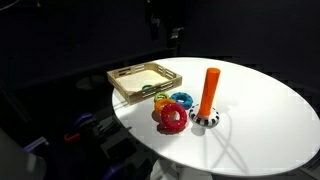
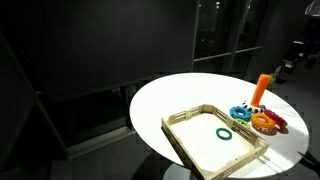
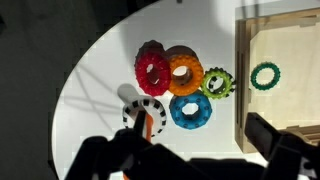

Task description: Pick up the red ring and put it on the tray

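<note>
1. The red ring (image 3: 153,70) lies on the table (image 3: 98,62) in the upper middle of the wrist view. Its right edge touches the orange ring (image 3: 184,70). In an exterior view it sits low and centre (image 1: 172,118), at the near end of the cluster.
2. The end effector (image 3: 190,152) enters from the bottom edge of the wrist view. Its dark fingers (image 3: 280,145) are spread wide, holding nothing and touching nothing, well apart from the red ring.
3. Around the red ring are a blue ring (image 3: 190,110) just below the orange one, and a yellow-green toothed ring (image 3: 217,83) to their right.
4. Below the red ring stands an orange peg (image 1: 210,90), upright on a black-and-white base (image 3: 143,106). It lies between the ring and the end effector in the wrist view.
5. The tray (image 3: 243,85) fills the right side of the wrist view, just beside the toothed ring. A green ring (image 3: 265,75) lies inside it, also seen in an exterior view (image 2: 225,133).
6. The table is round and white, brightly lit, with hard shadows. The room behind is dark in both exterior views.
</note>
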`<state>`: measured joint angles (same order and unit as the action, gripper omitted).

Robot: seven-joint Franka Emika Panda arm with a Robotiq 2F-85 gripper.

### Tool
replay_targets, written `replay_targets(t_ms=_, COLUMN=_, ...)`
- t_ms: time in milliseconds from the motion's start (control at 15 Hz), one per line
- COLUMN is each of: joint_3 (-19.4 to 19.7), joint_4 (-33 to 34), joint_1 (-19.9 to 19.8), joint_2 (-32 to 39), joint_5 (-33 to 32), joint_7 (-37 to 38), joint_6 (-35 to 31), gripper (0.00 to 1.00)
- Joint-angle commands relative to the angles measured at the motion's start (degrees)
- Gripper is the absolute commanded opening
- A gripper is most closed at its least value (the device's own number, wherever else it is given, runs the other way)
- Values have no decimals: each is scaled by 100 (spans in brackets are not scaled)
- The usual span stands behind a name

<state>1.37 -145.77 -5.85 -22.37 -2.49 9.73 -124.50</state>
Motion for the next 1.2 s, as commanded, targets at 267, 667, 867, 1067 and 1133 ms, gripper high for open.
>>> replay_targets(t_ms=267, joint_3=182, joint_4=188, joint_1=-90, joint_2=1056, joint_5=62, joint_7=160, joint_6=-373, gripper=100)
replay_targets(t_ms=667, joint_3=297, joint_4=136, joint_1=-43, joint_2=2055, joint_5=160, joint_7=153, joint_6=-1445, gripper=100)
replay_targets(t_ms=867, joint_3=307, joint_4=143, joint_1=-12, joint_2=2534, joint_5=185, joint_7=188, joint_6=-2027, gripper=100)
replay_targets(t_ms=1067, joint_3=331, joint_4=185, joint_1=31, joint_2=2945, joint_5=110, joint_7=361, joint_6=-2501, gripper=100)
replay_targets(t_ms=1133, joint_3=341, joint_4=211, joint_1=52, joint_2=3071, joint_5=107, joint_7=409, joint_6=-2621, gripper=100)
